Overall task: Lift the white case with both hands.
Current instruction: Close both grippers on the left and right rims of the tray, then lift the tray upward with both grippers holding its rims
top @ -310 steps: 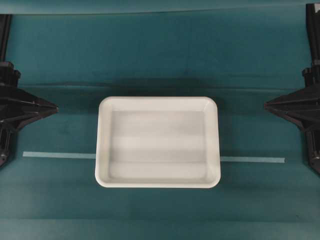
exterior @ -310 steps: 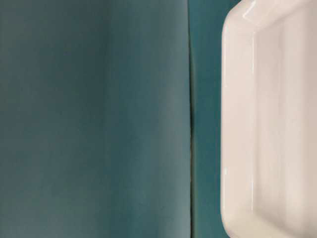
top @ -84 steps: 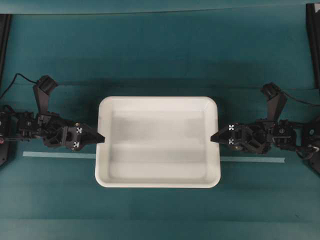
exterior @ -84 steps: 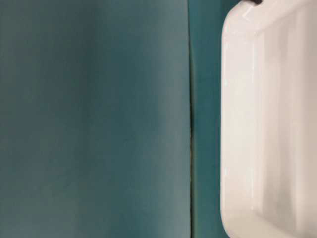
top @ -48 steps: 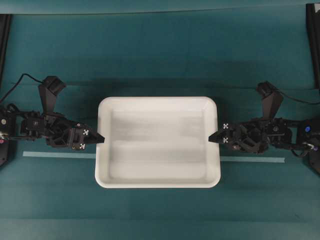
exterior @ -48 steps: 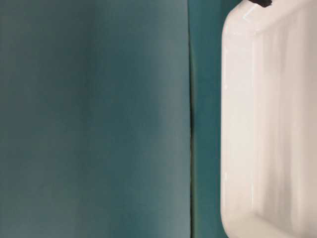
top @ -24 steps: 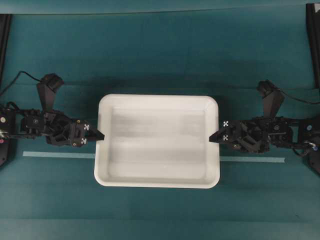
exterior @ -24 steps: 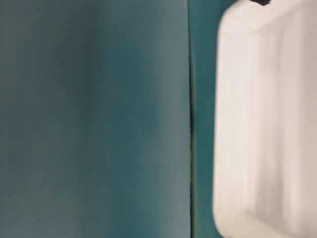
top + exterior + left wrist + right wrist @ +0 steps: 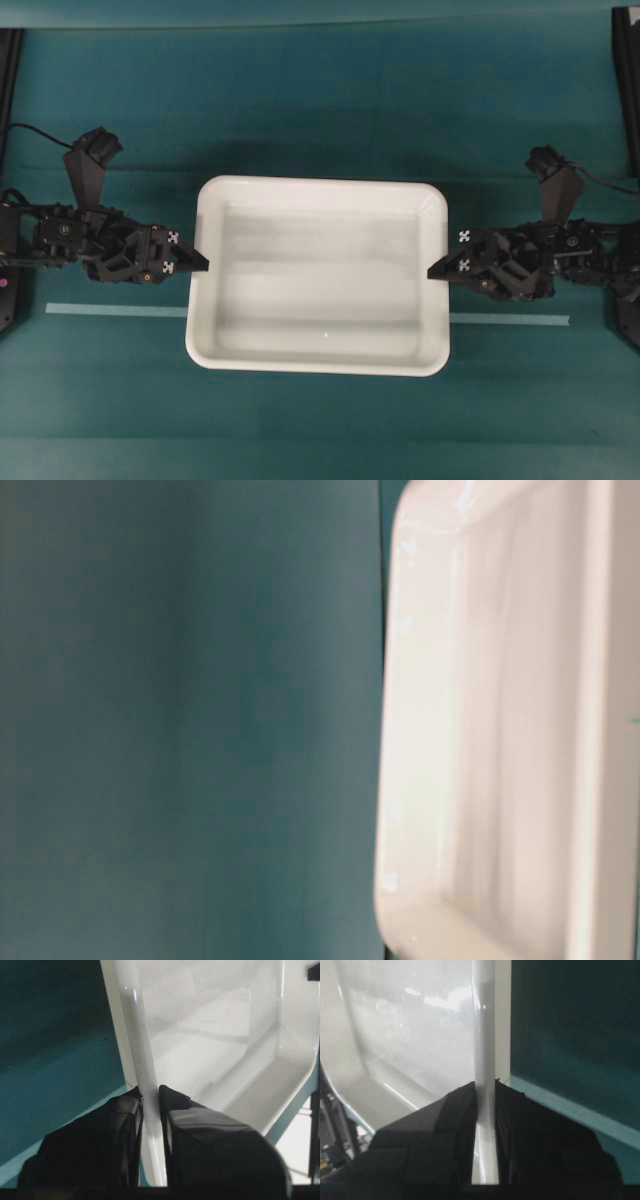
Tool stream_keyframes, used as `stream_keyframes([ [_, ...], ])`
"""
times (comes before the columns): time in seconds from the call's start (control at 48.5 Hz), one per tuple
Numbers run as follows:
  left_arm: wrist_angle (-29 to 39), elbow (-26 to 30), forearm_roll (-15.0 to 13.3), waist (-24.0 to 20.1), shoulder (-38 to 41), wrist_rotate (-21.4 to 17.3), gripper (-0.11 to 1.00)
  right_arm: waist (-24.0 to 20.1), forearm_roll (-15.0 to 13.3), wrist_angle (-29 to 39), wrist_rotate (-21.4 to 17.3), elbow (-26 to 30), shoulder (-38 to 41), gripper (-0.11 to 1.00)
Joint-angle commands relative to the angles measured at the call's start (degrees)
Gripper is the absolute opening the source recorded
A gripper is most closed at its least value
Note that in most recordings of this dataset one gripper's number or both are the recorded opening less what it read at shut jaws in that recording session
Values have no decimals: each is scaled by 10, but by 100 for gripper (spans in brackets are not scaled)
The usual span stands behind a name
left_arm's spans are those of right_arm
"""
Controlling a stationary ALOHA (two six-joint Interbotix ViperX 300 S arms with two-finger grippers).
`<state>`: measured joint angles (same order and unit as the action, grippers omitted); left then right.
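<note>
As load spans two arms, grips sit on opposite short rims for balance.
Left pincer [image 9: 203, 262]: clenched on white case [image 9: 318, 275] left rim, one finger each side of wall (wrist view confirms).
White case: centre of desk [image 9: 320, 110], between arms, likely raised off it; crosses tape strip [image 9: 115, 311].
Right pincer [image 9: 432, 270]: clenched on right rim, same straddle, keeps case level.

Both arms are matte black; the left gripper [image 9: 200, 262] and right gripper [image 9: 435, 270] carry white checker markers and thin black cables.
</note>
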<state>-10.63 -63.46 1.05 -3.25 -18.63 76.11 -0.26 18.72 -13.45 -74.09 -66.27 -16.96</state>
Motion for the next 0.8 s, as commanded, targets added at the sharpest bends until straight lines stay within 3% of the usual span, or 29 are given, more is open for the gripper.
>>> stream_keyframes([
  [0.0, 11, 23, 2, 3, -13, -1, 9, 3, -1, 10, 2, 25, -17, 12],
  [0.413, 93, 39, 2, 2, -107, 12, 9, 29, -4, 131, 21, 62, -134, 11],
  [0.784, 127, 73, 2, -1, -152, 41, 9, 38, -4, 215, 22, 101, -181, 11],
])
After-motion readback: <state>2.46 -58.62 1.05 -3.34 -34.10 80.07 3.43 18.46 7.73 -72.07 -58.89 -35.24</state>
